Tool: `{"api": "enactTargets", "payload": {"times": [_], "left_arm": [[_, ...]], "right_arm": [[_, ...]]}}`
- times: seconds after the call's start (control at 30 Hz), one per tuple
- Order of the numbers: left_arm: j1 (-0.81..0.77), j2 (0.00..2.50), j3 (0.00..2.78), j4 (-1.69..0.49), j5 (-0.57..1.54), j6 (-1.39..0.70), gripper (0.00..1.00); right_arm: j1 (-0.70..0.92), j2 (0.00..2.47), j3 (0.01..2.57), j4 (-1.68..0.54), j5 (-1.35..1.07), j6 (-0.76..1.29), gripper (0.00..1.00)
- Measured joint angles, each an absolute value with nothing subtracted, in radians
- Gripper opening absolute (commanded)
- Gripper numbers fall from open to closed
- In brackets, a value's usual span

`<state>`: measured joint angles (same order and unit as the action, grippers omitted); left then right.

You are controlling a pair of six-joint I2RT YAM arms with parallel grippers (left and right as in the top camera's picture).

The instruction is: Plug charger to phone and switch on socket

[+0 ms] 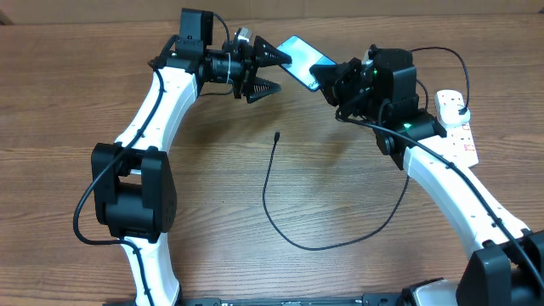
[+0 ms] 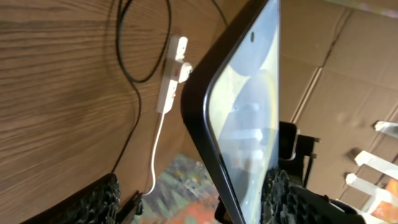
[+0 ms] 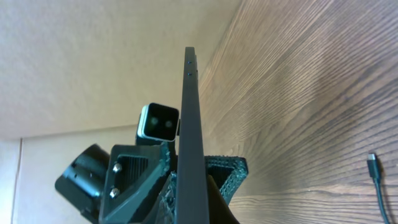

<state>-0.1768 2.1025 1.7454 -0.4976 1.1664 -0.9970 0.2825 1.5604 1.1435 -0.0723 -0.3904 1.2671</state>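
Overhead, the right gripper (image 1: 325,78) is clamped on one end of the phone (image 1: 299,58) at the far side of the table (image 1: 76,93). The left gripper (image 1: 284,71) stands with jaws apart at the phone's other end. The charger (image 1: 265,195) lies loose on the wood, and the socket (image 1: 456,123) lies at the right.

In the left wrist view, the phone (image 2: 242,124) fills the frame between spread fingers (image 2: 102,199), with the socket (image 2: 171,84) beyond.

In the right wrist view, the phone (image 3: 189,124) is edge-on and pinched. The charger's tip (image 3: 372,160) lies free.
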Motion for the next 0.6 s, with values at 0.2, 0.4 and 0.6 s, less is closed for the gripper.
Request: {"api": "enactTargets", "payload": {"times": [0.2, 0.4, 0.6], "left_arm": [[-0.177, 2.103, 1.746, -0.346, 1.183, -1.114, 0.68], [-0.183, 2.103, 1.746, -0.237, 1.185, -1.232, 0.50], [-0.184, 2.103, 1.746, -0.230, 1.181, -1.292, 0.46]], "right_arm": [[0.340, 1.560, 1.143, -0.073, -0.300, 1.387, 0.04], [0.401, 1.559, 1.145, -0.045, -0.200, 1.499, 0.04], [0.402, 1.559, 1.145, -0.037, -0.183, 1.548, 0.04]]}}
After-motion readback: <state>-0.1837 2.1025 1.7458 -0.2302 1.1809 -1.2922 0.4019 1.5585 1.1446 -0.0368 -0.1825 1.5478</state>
